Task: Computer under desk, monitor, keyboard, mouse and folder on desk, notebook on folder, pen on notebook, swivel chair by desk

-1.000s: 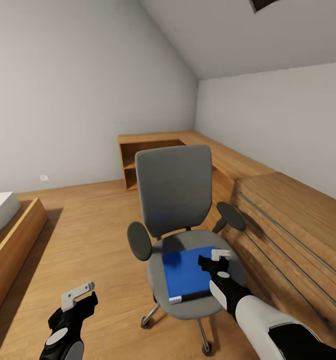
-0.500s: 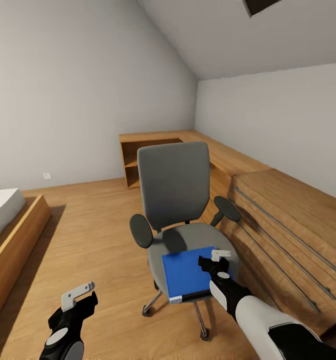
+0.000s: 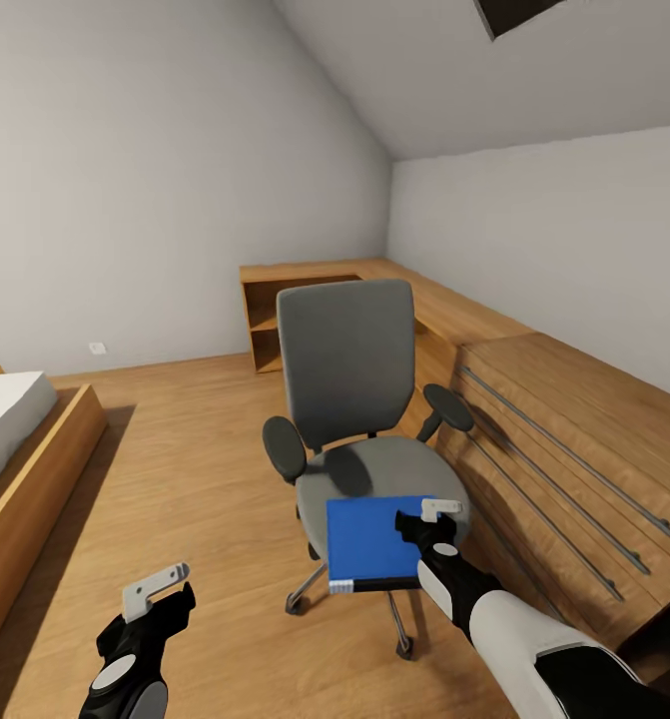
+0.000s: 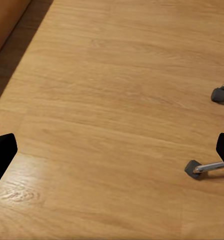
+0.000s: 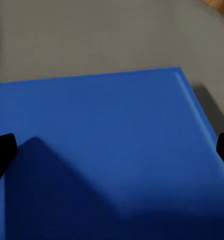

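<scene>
The grey swivel chair [image 3: 346, 359] stands on the wood floor facing me. The blue folder [image 3: 374, 539] lies flat over the front of its seat, and its near edge juts out past the seat rim. My right gripper [image 3: 424, 516] is directly on top of the folder's right part. In the right wrist view the folder [image 5: 112, 150] spreads across under the right gripper [image 5: 112, 160], whose fingertips stand wide apart. My left gripper [image 3: 165, 591] hangs open over bare floor to the chair's left. In the left wrist view, the left gripper [image 4: 112, 160] points at floorboards with two chair casters [image 4: 194, 169] nearby.
An oak dresser [image 3: 574, 439] with metal rails runs along the right, close to the chair. Oak shelves [image 3: 275, 320] stand in the far corner. A wood-framed bed [image 3: 15, 439] lies at the left. A skylight [image 3: 514, 12] is set in the sloped ceiling.
The camera has pulled back and the chair now looks farther away. The folder stayed under my right gripper and slid from mid-seat to overhang the seat's front edge.
</scene>
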